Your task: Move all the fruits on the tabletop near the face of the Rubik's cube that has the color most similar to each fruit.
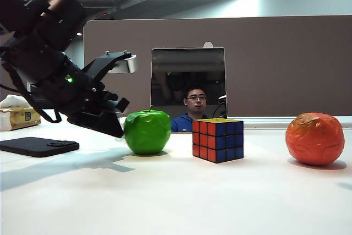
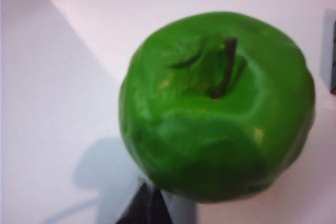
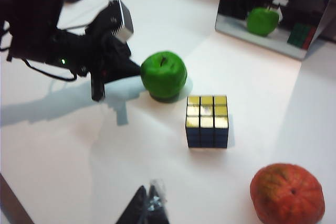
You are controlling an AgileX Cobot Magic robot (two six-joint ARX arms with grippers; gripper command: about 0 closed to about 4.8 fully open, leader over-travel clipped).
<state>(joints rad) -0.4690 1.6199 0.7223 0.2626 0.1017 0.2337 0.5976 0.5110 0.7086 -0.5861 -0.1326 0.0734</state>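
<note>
White desk surface (image 1: pixel 176 202) is stretching wide under a ceiling strip light, with a brown partition and a leaning mirror panel (image 1: pixel 188 83) behind it; a seated man in glasses (image 1: pixel 193 108) is showing in that mirror.

At about 9 o'clock of the glossy bright green dimpled apple (image 1: pixel 147 131), the left gripper (image 1: pixel 113 127) is hanging tilted downward, its dark tip just beside the fruit; I cannot tell whether it is touching, but its jaws are shut. From its wrist camera the apple is filling the picture, brown stem (image 2: pixel 227 66) upright.

The small black-edged Rubik's cube (image 1: pixel 218 140) is sitting just at 3 o'clock of the apple, apart from it, showing red-orange, dark blue and yellow faces, yellow uppermost. The wrinkled glossy orange-red round fruit (image 1: pixel 314 138) is resting well apart at 3 o'clock of the cube.

The right gripper (image 3: pixel 147 208) is hovering above the near side of the desk, only its dark fingertips showing, drawn close together and holding nothing.

At about 7 o'clock of the left arm, a flat black phone-like slab (image 1: pixel 38 146) and a tissue box (image 1: pixel 17 115) are lying on the desk.
</note>
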